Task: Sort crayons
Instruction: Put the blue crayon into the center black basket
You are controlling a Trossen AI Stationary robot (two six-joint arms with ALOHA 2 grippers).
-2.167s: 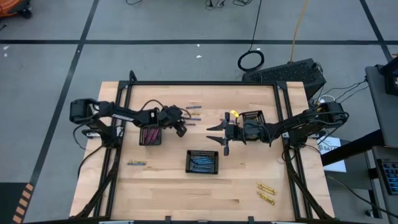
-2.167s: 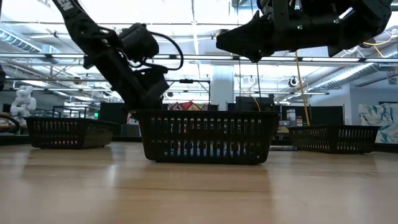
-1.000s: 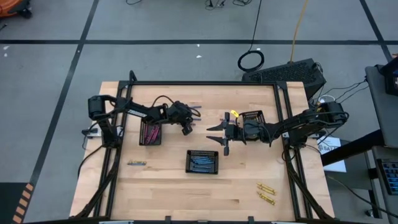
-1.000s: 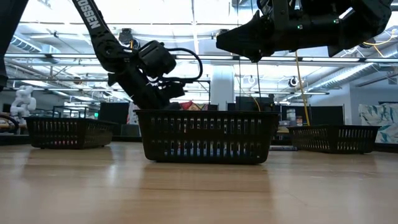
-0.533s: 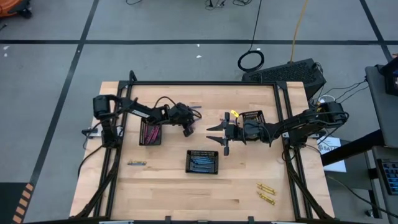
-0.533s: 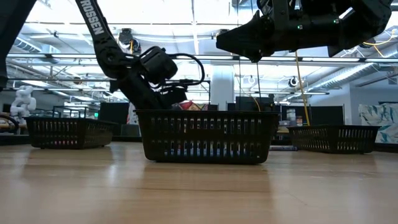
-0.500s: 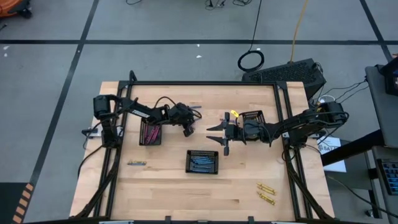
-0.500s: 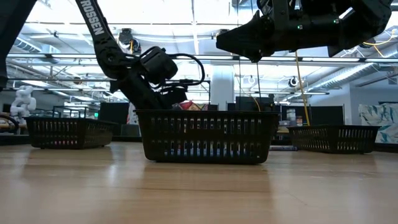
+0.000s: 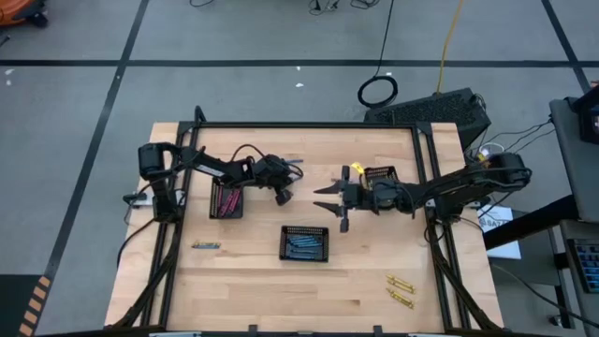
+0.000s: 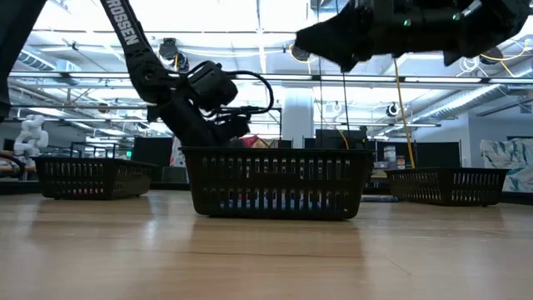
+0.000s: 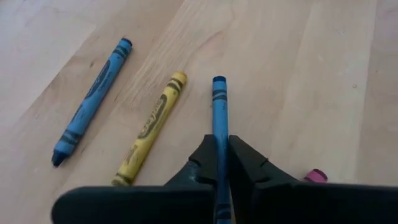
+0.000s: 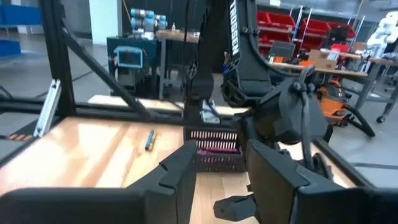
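A: Looking from above, how many baskets?

B: Three. One at centre left (image 9: 226,199) with pink crayons, one in the middle (image 9: 304,242) with blue ones, one at centre right (image 9: 379,175). Two yellow crayons (image 9: 399,291) lie at lower right.

A: And the left wrist view?

B: The left gripper (image 11: 222,163) is clamped on a blue crayon (image 11: 219,109). One more blue (image 11: 91,102), one yellow (image 11: 151,129), one pink tip (image 11: 316,176).

A: Any words?

B: "TROSSEN" on an arm (image 10: 125,30), upper left of the low view.

A: The right gripper (image 12: 219,168)?

B: Fingers apart, holding nothing.
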